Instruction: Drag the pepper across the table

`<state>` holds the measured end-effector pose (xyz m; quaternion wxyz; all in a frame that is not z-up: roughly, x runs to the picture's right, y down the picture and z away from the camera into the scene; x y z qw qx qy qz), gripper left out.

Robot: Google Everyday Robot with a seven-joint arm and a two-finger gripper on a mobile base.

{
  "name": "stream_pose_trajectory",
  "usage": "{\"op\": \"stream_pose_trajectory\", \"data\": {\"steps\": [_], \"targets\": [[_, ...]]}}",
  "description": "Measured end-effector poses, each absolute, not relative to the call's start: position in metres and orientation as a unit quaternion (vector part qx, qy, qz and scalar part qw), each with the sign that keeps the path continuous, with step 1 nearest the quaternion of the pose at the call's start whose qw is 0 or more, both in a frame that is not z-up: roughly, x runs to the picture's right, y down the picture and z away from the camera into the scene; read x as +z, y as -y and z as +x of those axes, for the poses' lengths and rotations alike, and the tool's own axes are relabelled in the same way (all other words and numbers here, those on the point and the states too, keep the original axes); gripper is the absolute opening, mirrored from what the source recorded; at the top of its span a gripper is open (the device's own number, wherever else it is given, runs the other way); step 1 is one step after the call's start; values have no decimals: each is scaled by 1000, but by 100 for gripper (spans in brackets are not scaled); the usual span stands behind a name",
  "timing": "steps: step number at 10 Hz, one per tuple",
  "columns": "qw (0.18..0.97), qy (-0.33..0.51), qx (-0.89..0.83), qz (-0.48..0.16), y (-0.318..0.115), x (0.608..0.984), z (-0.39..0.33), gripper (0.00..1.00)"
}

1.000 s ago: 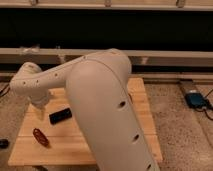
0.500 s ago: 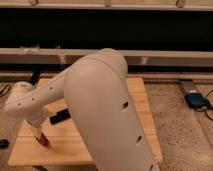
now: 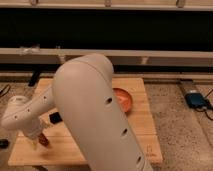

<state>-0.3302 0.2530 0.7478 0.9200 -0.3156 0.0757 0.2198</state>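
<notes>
From the one camera view, the robot's bulky white arm [image 3: 95,115] fills the middle of the scene, bending down to the left over the desk [image 3: 142,125], a low top of pale wooden planks. The gripper [image 3: 35,142] is down at the desk's front-left corner, a little above the surface. Its wrist housing hides most of it, so I cannot tell whether it is spread, pressed together or pinching anything. The pepper [image 3: 45,140], small and dark red, lies on the desk just beside the gripper, on its right as seen here; I cannot tell if they touch. A black block [image 3: 55,118] sits a little behind the pepper. An orange plate [image 3: 126,100] shows partly behind the arm. A blue object [image 3: 196,99] lies on the floor at the right.
</notes>
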Motion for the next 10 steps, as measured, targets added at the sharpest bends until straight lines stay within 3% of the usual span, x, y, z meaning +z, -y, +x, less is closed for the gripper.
{"op": "stream_pose_trajectory", "data": {"steps": [4,10], "targets": [[907,-85,227,-345,-274,771,-328,77],[911,-99,233,-326,-255,774,-315,19]]}}
